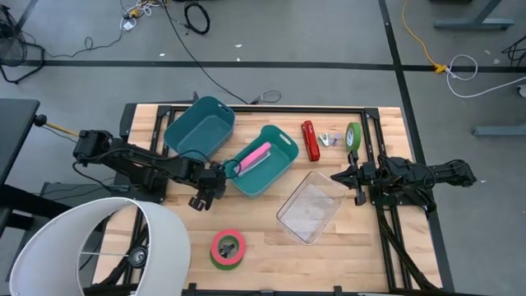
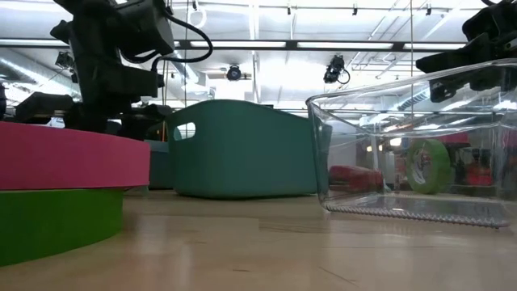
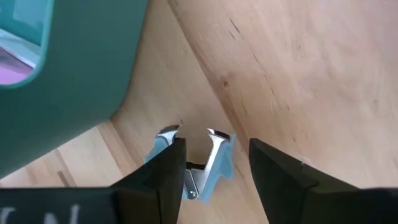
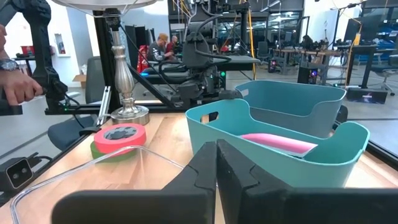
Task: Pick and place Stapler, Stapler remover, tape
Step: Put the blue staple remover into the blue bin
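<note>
While the left gripper (image 3: 211, 171) hangs beside the teal bin (image 1: 265, 161) mid-bench, its jaws stand apart around a blue staple remover (image 3: 199, 163) lying on the wood; the right gripper (image 1: 345, 176), jaws together, waits near the right edge; the red-and-green tape (image 1: 228, 248) lies by the front edge.
</note>
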You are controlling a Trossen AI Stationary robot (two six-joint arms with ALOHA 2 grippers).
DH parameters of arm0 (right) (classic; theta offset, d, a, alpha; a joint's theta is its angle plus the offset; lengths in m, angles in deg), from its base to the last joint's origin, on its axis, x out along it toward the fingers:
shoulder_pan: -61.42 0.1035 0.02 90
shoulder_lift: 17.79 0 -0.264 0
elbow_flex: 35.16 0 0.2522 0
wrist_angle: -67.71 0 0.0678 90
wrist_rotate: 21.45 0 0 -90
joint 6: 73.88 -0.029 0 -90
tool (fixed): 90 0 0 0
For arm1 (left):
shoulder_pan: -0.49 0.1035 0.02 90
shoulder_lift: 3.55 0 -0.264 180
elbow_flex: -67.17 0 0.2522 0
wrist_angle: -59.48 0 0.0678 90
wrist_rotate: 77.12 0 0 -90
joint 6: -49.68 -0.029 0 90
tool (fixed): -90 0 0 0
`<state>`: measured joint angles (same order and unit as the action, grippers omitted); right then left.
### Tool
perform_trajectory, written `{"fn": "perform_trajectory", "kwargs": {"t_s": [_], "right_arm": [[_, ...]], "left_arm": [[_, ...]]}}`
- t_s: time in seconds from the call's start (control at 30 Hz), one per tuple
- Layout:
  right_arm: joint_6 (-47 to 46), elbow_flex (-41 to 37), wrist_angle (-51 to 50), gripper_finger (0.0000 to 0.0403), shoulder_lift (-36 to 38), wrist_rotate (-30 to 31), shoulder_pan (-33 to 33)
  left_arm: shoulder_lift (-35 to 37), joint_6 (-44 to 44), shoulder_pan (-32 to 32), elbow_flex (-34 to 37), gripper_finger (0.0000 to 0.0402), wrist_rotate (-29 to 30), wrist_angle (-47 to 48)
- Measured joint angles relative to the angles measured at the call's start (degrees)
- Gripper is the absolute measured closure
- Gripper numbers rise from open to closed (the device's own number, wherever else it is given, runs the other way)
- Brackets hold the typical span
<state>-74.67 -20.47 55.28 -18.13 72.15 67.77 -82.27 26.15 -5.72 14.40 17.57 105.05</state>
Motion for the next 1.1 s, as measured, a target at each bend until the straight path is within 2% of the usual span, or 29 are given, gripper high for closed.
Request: {"fn": "perform_trajectory", "kwargs": {"t_s": [0.63,0.8,1.1], "right_arm": [[0.2,0.0,0.0,0.0388,0.0,0.0,0.0],[0.2,0.0,0.0,0.0388,0.0,0.0,0.0],[0.0,0.0,0.0,0.0388,0.0,0.0,0.0]], "left_arm": [[0.0,3.0,0.0,0.0,0.0266,0.2,2.7],[0.0,2.9,0.0,0.0,0.0297,0.2,2.7],[0.0,2.9,0.0,0.1,0.0375,0.2,2.7]]}}
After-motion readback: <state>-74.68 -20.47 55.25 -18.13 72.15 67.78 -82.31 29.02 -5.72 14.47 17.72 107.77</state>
